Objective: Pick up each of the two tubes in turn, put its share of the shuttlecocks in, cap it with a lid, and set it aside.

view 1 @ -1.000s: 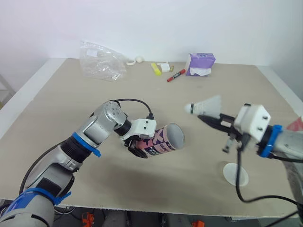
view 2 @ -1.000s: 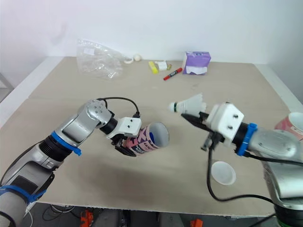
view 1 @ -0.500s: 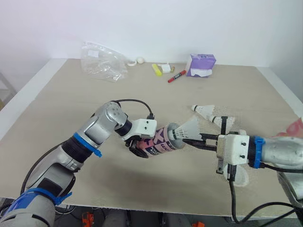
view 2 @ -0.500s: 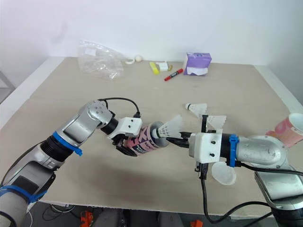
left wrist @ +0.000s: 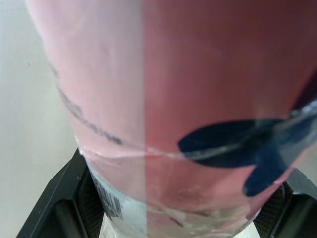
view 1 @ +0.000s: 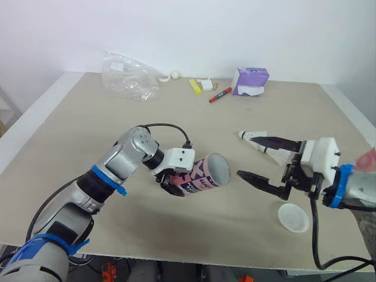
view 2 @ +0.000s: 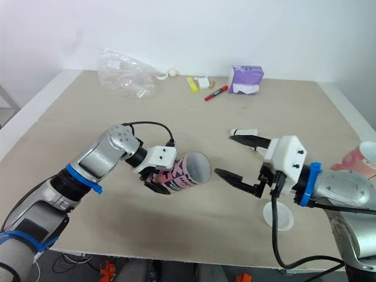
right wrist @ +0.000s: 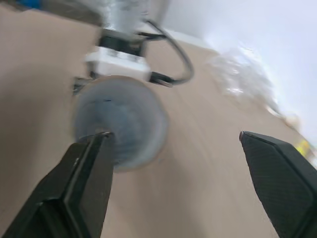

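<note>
Left eye view: your left gripper (view 1: 173, 182) pinches the probably light, crushable tube (view 1: 205, 174) by its base, mouth toward three o'clock; right gripper (view 1: 245, 156) spread.

The pale wooden table (view 1: 88, 135) carries a clear plastic bag (view 1: 128, 76) at its far left. Beside the bag lie a white roll (view 1: 163, 78) and a ball (view 1: 174, 74), then a yellow block (view 1: 193, 86), a white block (view 1: 205, 84), a red marker (view 1: 218, 94) and a purple box (view 1: 251, 81). Nearer lie two shuttlecocks (view 2: 245, 132) and a white lid (view 1: 293, 217). A tube (view 2: 358, 157) sits at the right edge, partly hidden.
</note>
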Available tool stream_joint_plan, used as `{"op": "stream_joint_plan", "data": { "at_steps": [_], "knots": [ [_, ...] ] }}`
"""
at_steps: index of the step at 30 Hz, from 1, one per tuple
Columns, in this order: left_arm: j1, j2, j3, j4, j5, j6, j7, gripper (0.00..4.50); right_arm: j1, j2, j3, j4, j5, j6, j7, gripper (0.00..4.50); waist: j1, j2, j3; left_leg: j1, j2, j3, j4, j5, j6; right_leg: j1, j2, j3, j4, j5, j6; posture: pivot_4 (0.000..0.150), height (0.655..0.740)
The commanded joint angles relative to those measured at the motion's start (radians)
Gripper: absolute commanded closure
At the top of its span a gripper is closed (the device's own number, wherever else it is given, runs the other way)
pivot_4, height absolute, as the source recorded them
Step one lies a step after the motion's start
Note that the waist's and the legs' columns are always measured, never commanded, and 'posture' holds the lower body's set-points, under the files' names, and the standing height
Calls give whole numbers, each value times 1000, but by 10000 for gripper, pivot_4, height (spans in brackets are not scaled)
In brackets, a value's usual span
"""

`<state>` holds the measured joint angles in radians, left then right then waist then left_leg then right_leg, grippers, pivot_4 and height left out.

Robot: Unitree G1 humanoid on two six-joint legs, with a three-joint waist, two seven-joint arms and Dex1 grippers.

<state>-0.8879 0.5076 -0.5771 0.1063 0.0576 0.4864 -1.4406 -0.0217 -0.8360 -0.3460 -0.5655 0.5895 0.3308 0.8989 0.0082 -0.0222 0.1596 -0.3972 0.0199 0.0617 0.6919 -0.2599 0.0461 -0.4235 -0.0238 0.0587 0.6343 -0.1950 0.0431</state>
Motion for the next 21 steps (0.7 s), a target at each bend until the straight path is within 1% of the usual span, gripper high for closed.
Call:
{"op": "stream_joint_plan", "data": {
  "at_steps": [1,4,6,9,14,21],
  "knots": [
    [18,12,-27,27,36,13,19,11405,82,43,-95,152,-35,37,-86,716,-1,0,-2,0,0,0,0,0,0,0,0,0,-1,0,0,1500,7400],
    [20,13,-27,26,37,12,19,11405,60,61,-70,227,-84,79,-176,716,-4,1,-3,0,0,4,0,0,0,-1,-1,3,-1,0,0,1500,7400],
    [20,14,-27,25,37,13,20,11405,9,96,-58,273,-107,106,-258,716,-4,1,-3,0,0,3,0,0,0,-1,0,3,-1,0,0,1500,7400],
    [22,14,-26,22,36,15,22,11405,-62,142,-35,350,-146,118,-333,716,-4,3,-4,0,0,2,-1,0,1,-1,0,2,-1,0,0,1500,7400],
    [25,13,-25,16,36,18,26,11405,-111,184,-14,436,-147,131,-344,716,-4,3,-4,-1,-1,2,-3,0,1,-1,1,3,-1,0,0,1500,7400],
    [31,16,-24,0,35,30,31,11405,-154,194,-17,559,-167,116,-344,716,-5,3,-4,-1,-2,2,-3,0,1,-1,0,5,-1,-1,1,1500,7400]
  ]
}}
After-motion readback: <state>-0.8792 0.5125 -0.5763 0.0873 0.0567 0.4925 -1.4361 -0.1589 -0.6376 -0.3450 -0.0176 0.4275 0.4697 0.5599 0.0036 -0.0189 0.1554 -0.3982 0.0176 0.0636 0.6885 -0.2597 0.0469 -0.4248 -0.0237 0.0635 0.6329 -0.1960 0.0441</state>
